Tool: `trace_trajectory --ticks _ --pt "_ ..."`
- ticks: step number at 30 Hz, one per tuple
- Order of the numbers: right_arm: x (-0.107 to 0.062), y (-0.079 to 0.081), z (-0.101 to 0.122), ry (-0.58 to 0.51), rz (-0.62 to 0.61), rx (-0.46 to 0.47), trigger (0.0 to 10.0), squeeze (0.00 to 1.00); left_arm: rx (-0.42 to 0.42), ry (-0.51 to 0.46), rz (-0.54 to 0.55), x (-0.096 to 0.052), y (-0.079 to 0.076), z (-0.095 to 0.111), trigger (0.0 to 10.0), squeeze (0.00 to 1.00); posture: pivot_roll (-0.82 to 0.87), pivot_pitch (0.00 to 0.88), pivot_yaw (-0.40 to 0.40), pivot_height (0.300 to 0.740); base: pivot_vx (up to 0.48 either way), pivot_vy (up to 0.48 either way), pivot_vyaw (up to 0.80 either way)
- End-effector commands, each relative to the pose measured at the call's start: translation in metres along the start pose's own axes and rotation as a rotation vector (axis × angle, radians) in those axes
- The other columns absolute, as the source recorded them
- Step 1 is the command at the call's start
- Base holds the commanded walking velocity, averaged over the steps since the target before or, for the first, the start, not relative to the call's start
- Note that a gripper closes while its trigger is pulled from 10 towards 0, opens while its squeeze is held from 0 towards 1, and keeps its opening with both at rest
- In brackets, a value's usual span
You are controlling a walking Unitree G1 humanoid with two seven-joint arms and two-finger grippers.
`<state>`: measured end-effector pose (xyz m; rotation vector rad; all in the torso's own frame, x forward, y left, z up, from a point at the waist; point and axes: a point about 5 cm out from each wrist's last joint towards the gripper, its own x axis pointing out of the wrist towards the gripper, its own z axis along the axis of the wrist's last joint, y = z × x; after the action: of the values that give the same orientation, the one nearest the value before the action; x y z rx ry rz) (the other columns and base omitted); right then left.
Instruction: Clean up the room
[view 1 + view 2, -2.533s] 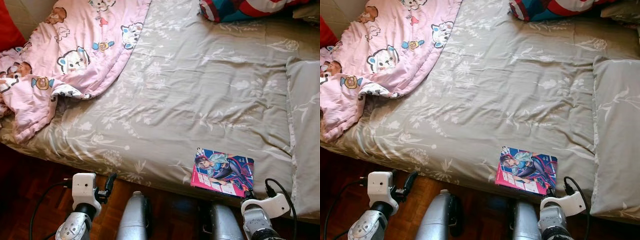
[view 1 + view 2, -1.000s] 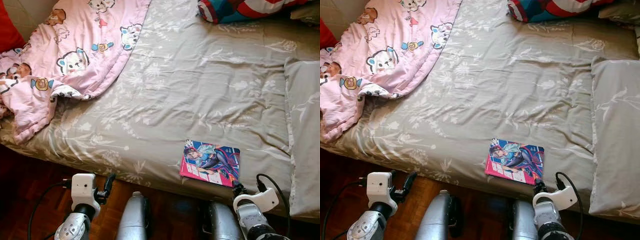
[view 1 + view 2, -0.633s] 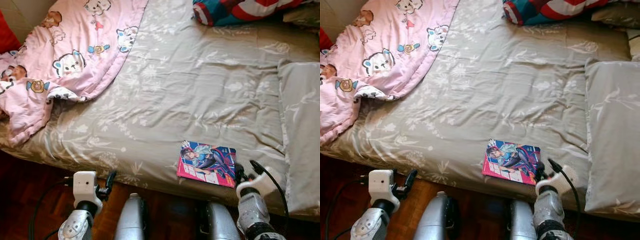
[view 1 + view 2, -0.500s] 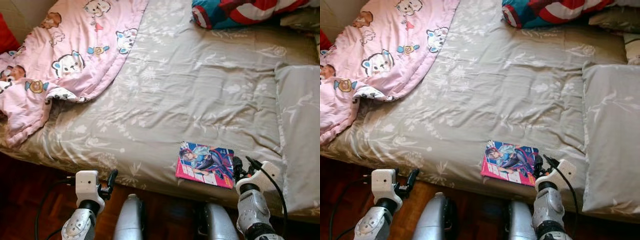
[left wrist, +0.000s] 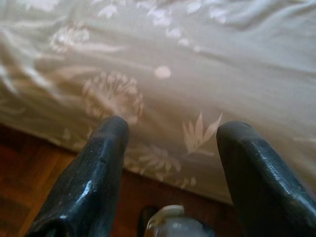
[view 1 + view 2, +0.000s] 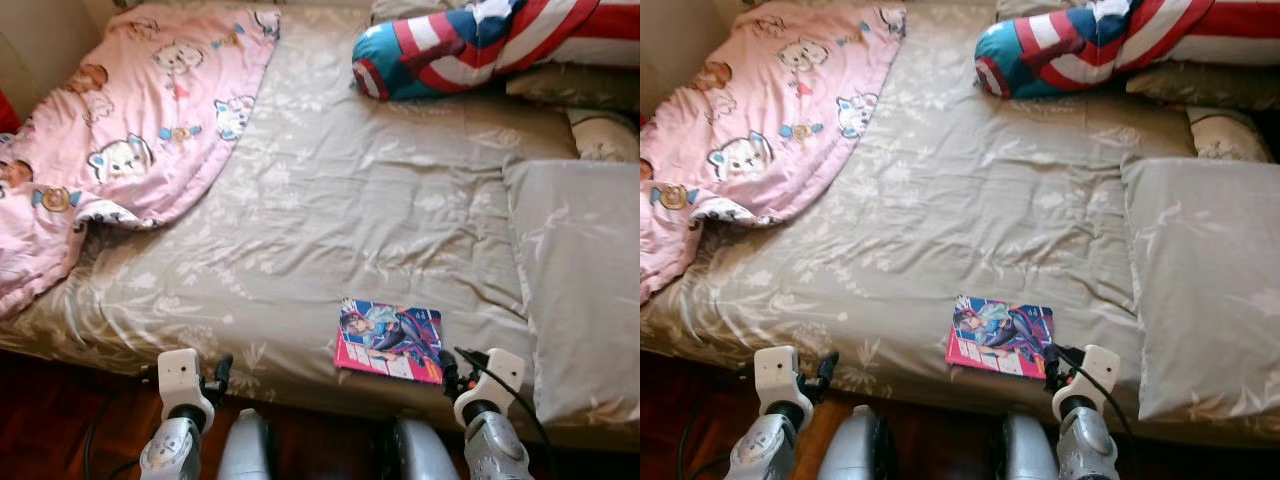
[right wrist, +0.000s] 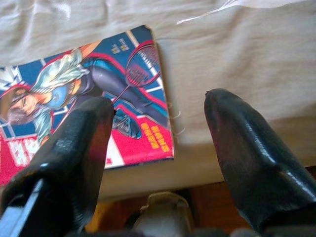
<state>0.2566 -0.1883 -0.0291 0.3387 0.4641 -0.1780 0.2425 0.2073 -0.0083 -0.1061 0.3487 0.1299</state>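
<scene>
The right tool (image 7: 158,143) sits low at the bed's near edge, its fingers (image 7: 247,148) spread wide and holding nothing; the right corner of the book (image 6: 390,340) lies just ahead of it, between the fingers in the wrist view. The book lies flat on the sheet (image 6: 380,210) near the bed's edge. The left tool (image 5: 170,163), also spread wide and empty, hangs before the bed's edge, well apart from the book. Farther on lie a grey pillow (image 6: 575,290) to the right, a pink blanket (image 6: 130,130) to the left, and a striped cushion (image 6: 470,45) at the far end.
</scene>
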Motion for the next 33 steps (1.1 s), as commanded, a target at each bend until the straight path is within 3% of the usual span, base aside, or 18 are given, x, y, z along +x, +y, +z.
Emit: trace_trajectory --ticks 1,7,14,18,26,33 --pt "-0.003 -0.003 -0.009 0.049 -0.002 -0.027 10.0 0.0 -0.011 0.054 0.039 -0.005 0.008 -0.014 10.0 0.0 0.06 0.127 -0.001 0.711 0.0 0.0 0.0" --pt "-0.008 -0.006 -0.024 0.149 0.02 -0.094 10.0 0.0 -0.018 0.141 0.075 -0.007 0.012 -0.032 10.0 0.0 0.06 0.101 -0.016 0.74 0.0 0.0 0.0" --pt "-0.015 -0.014 -0.037 0.227 -0.021 -0.121 10.0 0.0 -0.028 0.223 0.105 -0.012 0.017 -0.047 10.0 0.0 0.06 0.081 -0.022 0.74 0.0 0.0 0.0" --pt "-0.027 -0.02 -0.06 0.351 -0.022 -0.172 10.0 0.0 -0.005 0.361 0.15 -0.027 0.027 -0.071 10.0 0.0 0.06 0.063 -0.027 0.74 0.0 0.0 0.0" --pt "-0.034 -0.024 -0.07 0.385 -0.028 -0.22 10.0 0.0 -0.004 0.444 0.158 -0.04 0.029 -0.088 10.0 0.0 0.06 0.049 -0.017 0.74 0.0 0.0 0.0" --pt "-0.038 -0.031 -0.074 0.404 -0.072 -0.198 10.0 0.0 0.04 0.488 0.138 -0.045 0.023 -0.096 10.0 0.0 0.06 0.038 -0.009 0.74 0.0 0.471 0.46"
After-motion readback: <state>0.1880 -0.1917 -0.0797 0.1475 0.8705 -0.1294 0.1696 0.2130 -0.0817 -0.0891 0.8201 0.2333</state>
